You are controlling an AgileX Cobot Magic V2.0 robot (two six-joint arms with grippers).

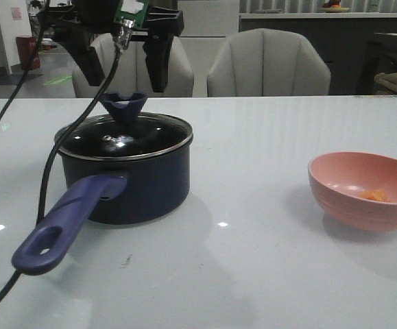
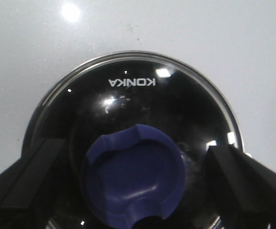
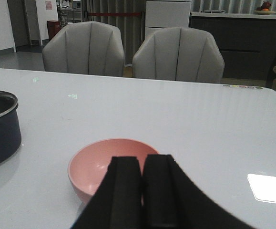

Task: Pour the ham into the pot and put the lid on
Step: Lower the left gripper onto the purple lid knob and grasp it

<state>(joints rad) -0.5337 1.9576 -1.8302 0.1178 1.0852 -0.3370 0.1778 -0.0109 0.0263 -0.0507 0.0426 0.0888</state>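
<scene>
The pot sits on the tabletop with the lid seated on it. Well right of the pot, the pink bowl holds leftover ham. Above the lid's knob, the left gripper hangs with jaws spread. The right gripper, jaws closed and empty, is near the bowl.

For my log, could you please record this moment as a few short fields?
pot: on the table, handle toward the camera
lid: seated on the pot
left gripper: open, above the lid's knob, not touching
right gripper: shut, empty, near the bowl
bowl: right of the pot, some ham inside
</scene>
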